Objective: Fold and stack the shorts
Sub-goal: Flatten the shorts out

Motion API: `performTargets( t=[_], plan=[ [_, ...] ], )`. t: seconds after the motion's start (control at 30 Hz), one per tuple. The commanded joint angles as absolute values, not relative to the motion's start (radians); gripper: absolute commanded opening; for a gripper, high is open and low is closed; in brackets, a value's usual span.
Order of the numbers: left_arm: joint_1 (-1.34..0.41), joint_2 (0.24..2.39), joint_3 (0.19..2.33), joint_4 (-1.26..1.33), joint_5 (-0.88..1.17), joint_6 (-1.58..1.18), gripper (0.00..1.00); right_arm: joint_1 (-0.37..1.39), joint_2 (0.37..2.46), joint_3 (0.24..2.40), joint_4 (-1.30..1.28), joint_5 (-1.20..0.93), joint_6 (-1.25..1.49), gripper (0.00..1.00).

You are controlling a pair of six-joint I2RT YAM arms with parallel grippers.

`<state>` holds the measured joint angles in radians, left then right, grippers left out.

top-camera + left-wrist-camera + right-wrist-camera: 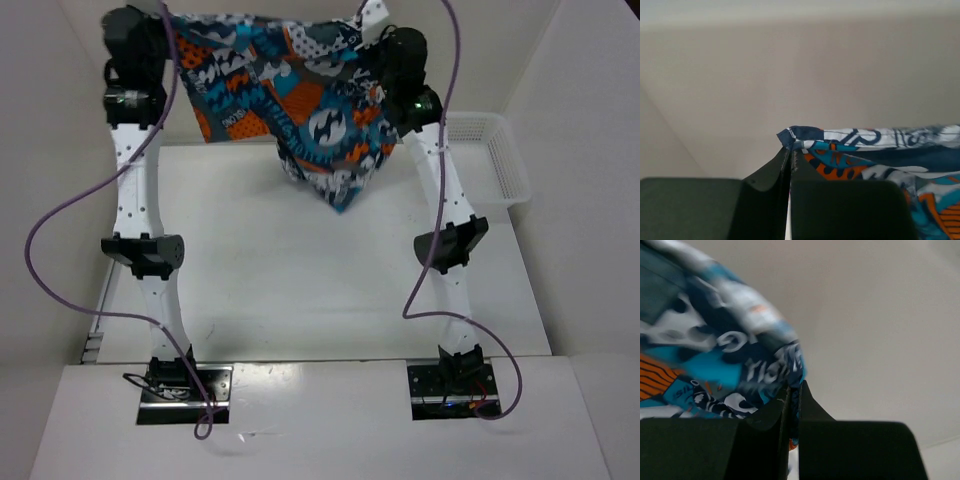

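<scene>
Both clamped tight: left gripper (790, 150) and right gripper (794, 388) pinch corners of soft orange-teal comic-print cloth shorts (290, 90), sagging above white table (300, 290).

The shorts (290, 95) carry a busy comic print of teal blue and orange panels, grey and white patches, black outlines and lettering, and pale bat-shaped logos on dark grounds. Near their top edge is a white patch with dark dots. The corner at the black left gripper (790, 155) is navy blue. The right gripper (794, 390) is black too. Below the shorts the worktop (300, 280) is plain white. Right of the shorts, the basket (497, 165) is white mesh. The arms (133, 190) are white with black joints, and the cables (60, 210) are purple.
</scene>
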<state>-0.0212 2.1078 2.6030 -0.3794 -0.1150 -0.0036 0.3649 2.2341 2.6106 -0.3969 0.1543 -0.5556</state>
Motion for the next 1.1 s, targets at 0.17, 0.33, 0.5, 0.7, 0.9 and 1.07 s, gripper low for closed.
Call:
performTargets(
  t=[0.17, 0.33, 0.5, 0.7, 0.9, 1.07],
  plan=[
    [0.029, 2.027, 2.935, -0.826, -0.052, 0.000, 0.00, 0.390, 2.183, 2.978, -0.795, 0.013, -0.454, 0.00],
    [0.048, 1.947, 2.896, -0.971, 0.102, 0.000, 0.00, 0.422, 2.142, 3.003, -0.998, -0.138, -0.368, 0.00],
    [0.048, 1.852, 2.800, -1.011, 0.170, 0.000, 0.00, 0.546, 2.100, 3.100, -1.204, -0.147, -0.347, 0.00],
    [0.011, 1.551, 2.375, -0.899, 0.206, 0.000, 0.00, 0.765, 1.972, 3.026, -1.301, -0.048, -0.279, 0.00],
    [0.011, 1.349, 1.998, -0.910, 0.218, 0.000, 0.00, 0.811, 1.803, 2.684, -1.301, 0.035, -0.287, 0.00],
    [0.011, 1.167, 1.619, -0.819, 0.170, 0.000, 0.00, 0.811, 1.396, 1.909, -1.188, 0.089, -0.336, 0.00]
  ],
)
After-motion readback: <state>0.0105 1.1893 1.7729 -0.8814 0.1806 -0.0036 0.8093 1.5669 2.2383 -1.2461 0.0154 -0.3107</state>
